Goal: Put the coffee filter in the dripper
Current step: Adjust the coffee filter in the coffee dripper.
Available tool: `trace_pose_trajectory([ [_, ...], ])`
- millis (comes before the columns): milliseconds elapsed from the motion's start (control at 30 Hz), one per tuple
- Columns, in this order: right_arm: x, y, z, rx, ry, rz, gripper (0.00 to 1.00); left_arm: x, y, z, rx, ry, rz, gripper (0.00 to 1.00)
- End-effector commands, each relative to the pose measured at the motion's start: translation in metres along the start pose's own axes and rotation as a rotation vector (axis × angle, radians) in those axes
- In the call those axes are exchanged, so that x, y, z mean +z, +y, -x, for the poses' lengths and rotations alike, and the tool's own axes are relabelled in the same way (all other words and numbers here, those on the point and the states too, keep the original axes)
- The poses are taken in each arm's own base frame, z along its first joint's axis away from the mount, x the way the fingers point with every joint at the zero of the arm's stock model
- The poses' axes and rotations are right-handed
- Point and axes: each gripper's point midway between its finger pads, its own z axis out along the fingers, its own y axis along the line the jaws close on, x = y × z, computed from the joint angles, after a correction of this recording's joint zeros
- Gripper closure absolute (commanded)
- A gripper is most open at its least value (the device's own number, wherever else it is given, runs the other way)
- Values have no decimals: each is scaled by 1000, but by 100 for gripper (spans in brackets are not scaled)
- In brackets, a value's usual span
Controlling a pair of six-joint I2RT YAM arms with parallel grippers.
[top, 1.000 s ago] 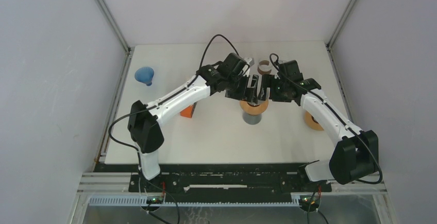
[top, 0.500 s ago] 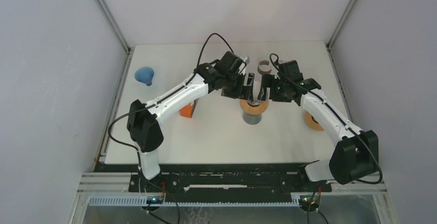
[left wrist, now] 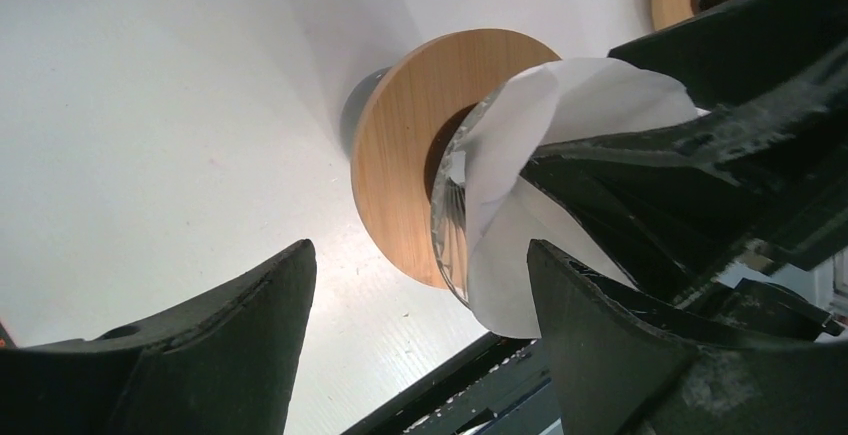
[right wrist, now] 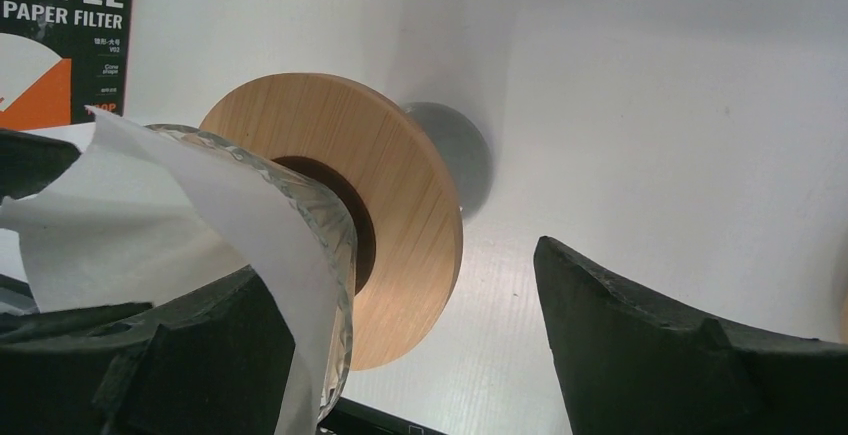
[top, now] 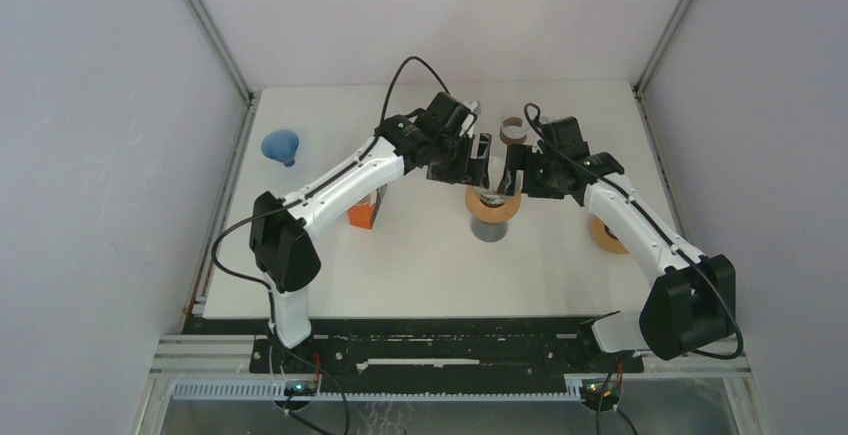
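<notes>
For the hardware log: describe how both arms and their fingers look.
Both the left arm and right arm have white links and black joints. Thin black cables loop off them. The fingers are matte black wedges with rough, scuffed edges.

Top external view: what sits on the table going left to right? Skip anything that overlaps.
blue cone → orange filter box → dripper with wooden collar → wooden ring
</notes>
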Motion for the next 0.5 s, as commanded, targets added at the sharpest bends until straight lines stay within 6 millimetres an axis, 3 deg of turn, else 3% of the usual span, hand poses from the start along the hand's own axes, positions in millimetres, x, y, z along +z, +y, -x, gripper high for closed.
trace_pose_trajectory([
  [0, -20, 18, 24, -5, -96, 56, 10, 0, 3, 9, 16, -19, 25, 18],
  [233, -32, 20, 33, -3, -144, 61, 7, -1, 1, 11, 21, -25, 17, 18],
  [467, -48, 22, 40, -1, -200, 68, 2, -14, -8, 21, 25, -60, -14, 17],
])
